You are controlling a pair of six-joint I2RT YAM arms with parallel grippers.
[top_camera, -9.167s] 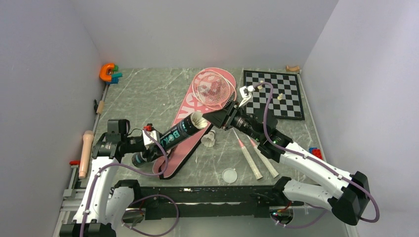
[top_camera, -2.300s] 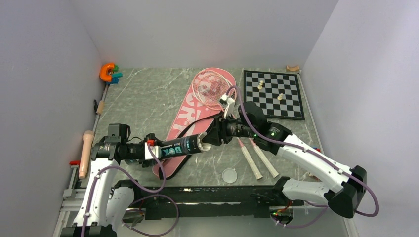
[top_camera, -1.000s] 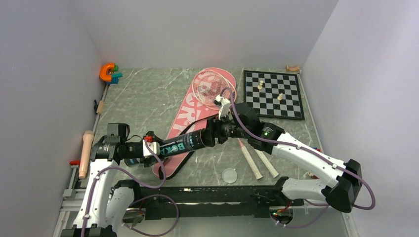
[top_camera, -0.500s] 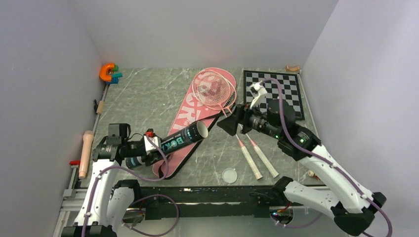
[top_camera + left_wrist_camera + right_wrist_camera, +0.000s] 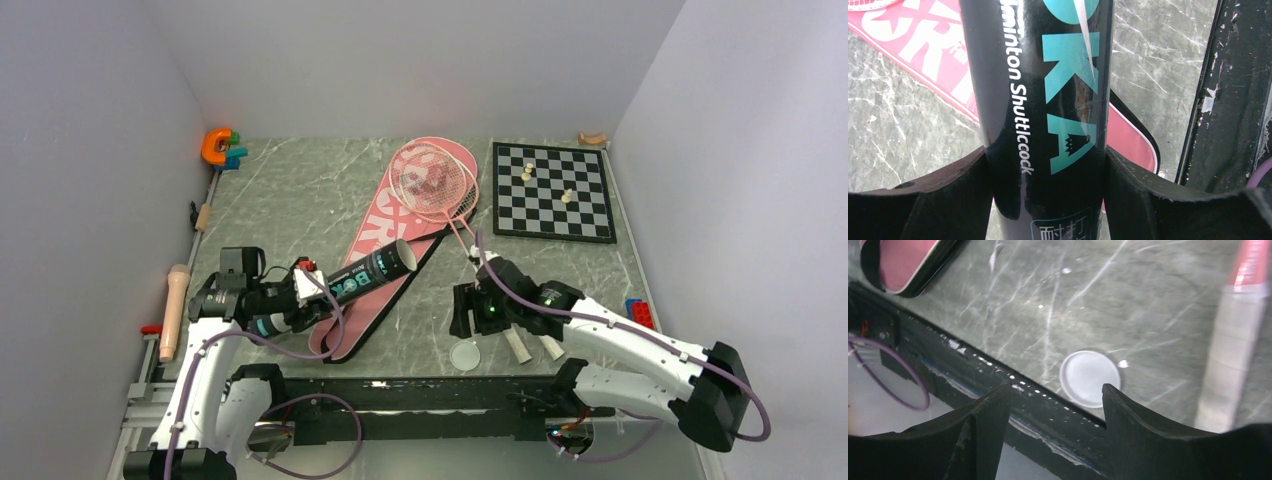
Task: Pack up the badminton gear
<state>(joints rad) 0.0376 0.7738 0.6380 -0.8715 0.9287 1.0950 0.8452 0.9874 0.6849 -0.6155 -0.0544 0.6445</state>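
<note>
The left claw [image 5: 1048, 165] pinches the glossy black cylindrical tube [image 5: 1043, 75], which juts out past its tips over the flat pink racket bag [image 5: 385, 215]. The right claw [image 5: 1055, 395] hangs spread above a round, pale translucent disc [image 5: 1090, 378] on the veined grey stone table [image 5: 1128, 300]. A white-wrapped racket handle [image 5: 1233, 355] lies just to its right.

Left pincer [image 5: 1045, 167] clenched, right pincer [image 5: 1054, 392] spread

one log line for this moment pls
left claw: shut on black tube, open end raised over pink bag | right claw: open above clear disc | rackets: unpacked
</note>
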